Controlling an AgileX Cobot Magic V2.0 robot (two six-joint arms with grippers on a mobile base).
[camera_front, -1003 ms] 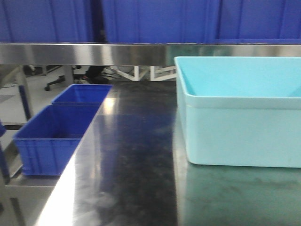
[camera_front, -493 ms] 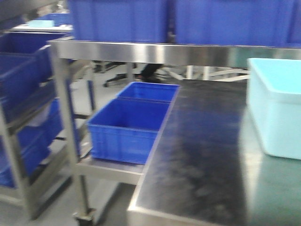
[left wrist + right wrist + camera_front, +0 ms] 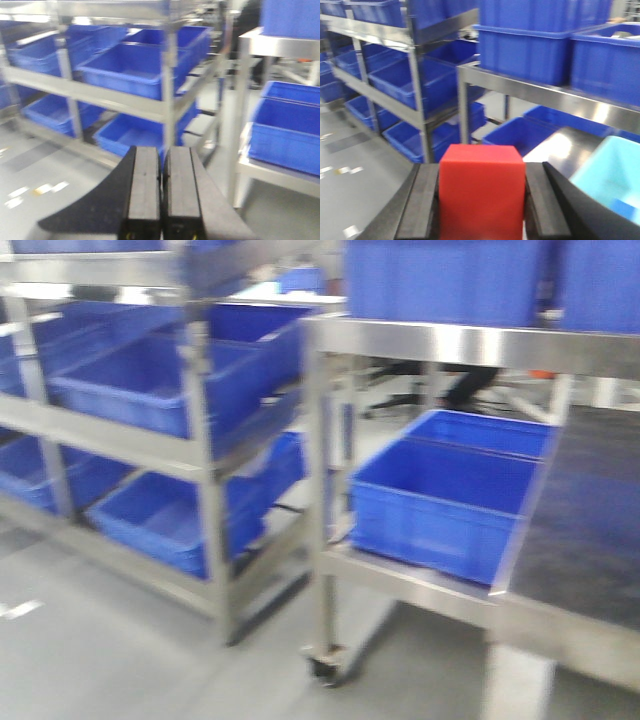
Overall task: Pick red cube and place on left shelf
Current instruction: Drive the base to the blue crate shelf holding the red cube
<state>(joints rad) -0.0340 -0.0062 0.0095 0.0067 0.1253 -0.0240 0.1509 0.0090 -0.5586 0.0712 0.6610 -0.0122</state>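
Steel left shelf (image 3: pixel 120 435) fills the front view's left side, blue crates (image 3: pixel 140 380) on its tiers. Left wrist view: the left gripper (image 3: pixel 161 155) has its jaws pressed together, holding nothing. Right wrist view: the right gripper (image 3: pixel 481 172) clamps the red cube (image 3: pixel 481 195) between its jaws, in the air before the shelf.

Left gripper (image 3: pixel 161 150) and right gripper (image 3: pixel 482 167): matte black, flat rectangular pads (image 3: pixel 145 185); dark flared housings behind

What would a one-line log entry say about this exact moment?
right pincer: shut on red cube | left pincer: shut, empty | left shelf: in view, cube not yet on it
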